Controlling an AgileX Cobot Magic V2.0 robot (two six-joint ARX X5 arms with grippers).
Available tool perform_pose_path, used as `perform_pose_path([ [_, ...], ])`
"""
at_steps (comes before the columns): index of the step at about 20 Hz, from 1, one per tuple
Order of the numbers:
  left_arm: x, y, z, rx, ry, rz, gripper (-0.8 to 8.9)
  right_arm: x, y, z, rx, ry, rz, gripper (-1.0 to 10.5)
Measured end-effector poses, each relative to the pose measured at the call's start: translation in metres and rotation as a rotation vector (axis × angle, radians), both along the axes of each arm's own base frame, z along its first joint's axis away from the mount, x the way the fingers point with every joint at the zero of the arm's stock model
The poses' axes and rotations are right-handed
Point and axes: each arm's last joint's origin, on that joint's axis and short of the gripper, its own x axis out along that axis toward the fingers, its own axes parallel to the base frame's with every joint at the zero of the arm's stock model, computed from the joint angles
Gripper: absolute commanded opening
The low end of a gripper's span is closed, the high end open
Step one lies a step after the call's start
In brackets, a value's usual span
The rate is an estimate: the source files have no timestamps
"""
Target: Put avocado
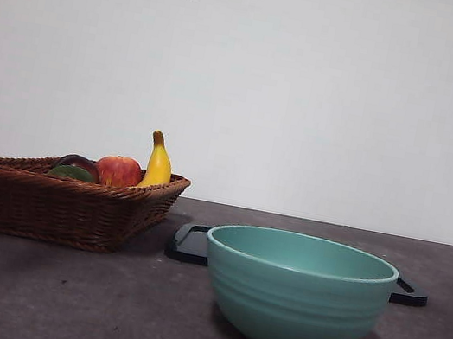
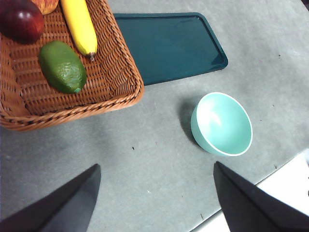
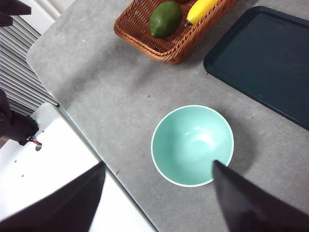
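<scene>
Resting inside the brown woven wicker basket (image 2: 116,92), the dark green, dull-skinned oval avocado (image 2: 62,66) lies beside a yellow banana (image 2: 79,25), a dark red-purple round fruit (image 2: 20,19) and a red apple (image 1: 118,171). Near the basket on the grey desk (image 2: 145,159) stand an empty turquoise ceramic bowl (image 3: 192,145) and a flat dark teal tray (image 2: 169,44). Left gripper (image 2: 154,200) and right gripper (image 3: 159,200) hover above, jaws spread apart, holding nothing.
</scene>
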Motion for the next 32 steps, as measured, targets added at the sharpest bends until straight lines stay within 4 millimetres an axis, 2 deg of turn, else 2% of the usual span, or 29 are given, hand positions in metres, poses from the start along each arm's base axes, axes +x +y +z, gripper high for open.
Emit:
perform_pose_path([
  [4, 0.005, -0.001, -0.002, 0.002, 0.015, 0.0, 3.82, 0.0, 0.0, 0.0, 0.0, 0.0, 0.0, 3.7],
  [7, 0.017, -0.003, -0.005, 0.001, 0.033, 0.002, 3.82, 0.0, 0.0, 0.0, 0.0, 0.0, 0.0, 3.7],
  [13, 0.065, -0.019, -0.014, 0.043, 0.017, 0.047, 3.82, 0.0, 0.0, 0.0, 0.0, 0.0, -0.001, 3.7],
  [19, 0.123, -0.043, -0.032, 0.221, 0.079, 0.14, 3.81, 0.0, 0.0, 0.0, -0.001, 0.0, -0.001, 3.7],
  [26, 0.181, -0.069, -0.066, 0.381, 0.165, 0.183, 3.81, 0.0, 0.0, 0.0, -0.001, 0.0, -0.002, 3.7],
  [32, 0.205, -0.077, -0.103, 0.413, 0.221, 0.177, 3.81, 0.0, 0.0, 0.0, -0.001, 0.0, -0.002, 3.7],
])
